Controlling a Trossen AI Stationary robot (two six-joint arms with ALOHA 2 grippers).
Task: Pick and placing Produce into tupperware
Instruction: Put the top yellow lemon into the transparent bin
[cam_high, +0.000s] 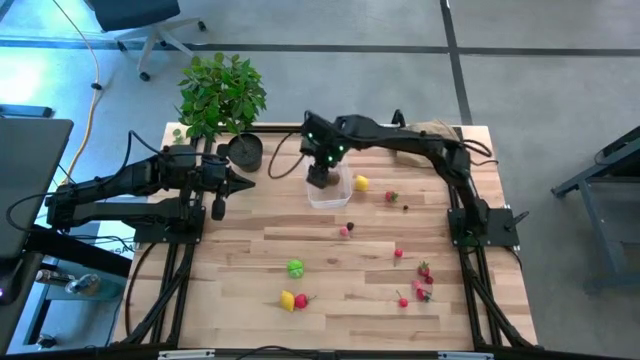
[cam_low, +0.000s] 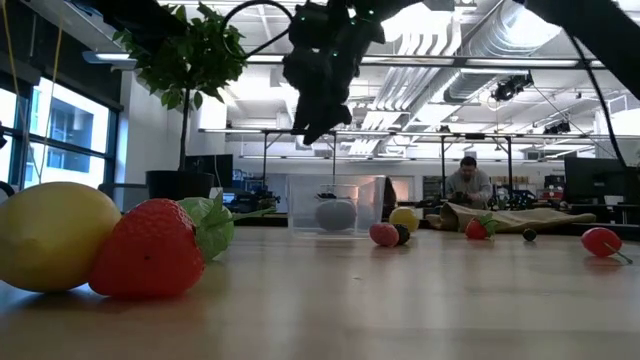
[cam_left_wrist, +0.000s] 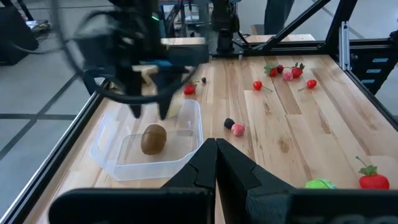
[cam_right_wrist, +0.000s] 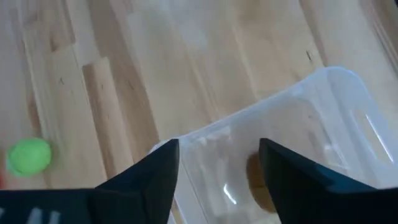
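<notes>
two arms are sitting over a wooden surface (cam_high: 250, 250). the right hand (cam_high: 319, 178) is hanging just above the clear tub (cam_high: 330, 192) near the far middle of the surface, fingers (cam_right_wrist: 149, 174) standing apart with nothing between them. in the right wrist view the tub (cam_right_wrist: 323, 118) is lying right under those fingers and a brown shape is showing through the plastic. the left wrist view is showing one brown kiwi (cam_left_wrist: 153, 138) lying inside the tub (cam_left_wrist: 118, 158), with the right hand (cam_left_wrist: 152, 102) hovering over it, not touching it.

the left hand (cam_high: 238, 182) is waiting at the left side of the surface, beside the black pot (cam_high: 245, 150) of the leafy plant (cam_high: 220, 92), fingers (cam_left_wrist: 230, 168) pressed together and holding nothing.

the rest of the produce is lying loose on the surface, outside the tub. a yellow lemon (cam_high: 361, 183) is sitting just beside the tub on its right, and a red berry (cam_high: 392, 196) is lying a bit further right. a pink piece (cam_high: 344, 230) is lying in front of the tub. a green round one (cam_high: 295, 268) is sitting near the middle front, and a second lemon (cam_high: 287, 299) is touching a strawberry (cam_high: 301, 300) closer to the front edge. several red berries (cam_high: 424, 272) are scattered toward the front right. in the low view the lemon (cam_low: 55, 235) and strawberry (cam_low: 150, 250) are filling the near left, and a person (cam_low: 468, 185) is sitting in the room far behind.
</notes>
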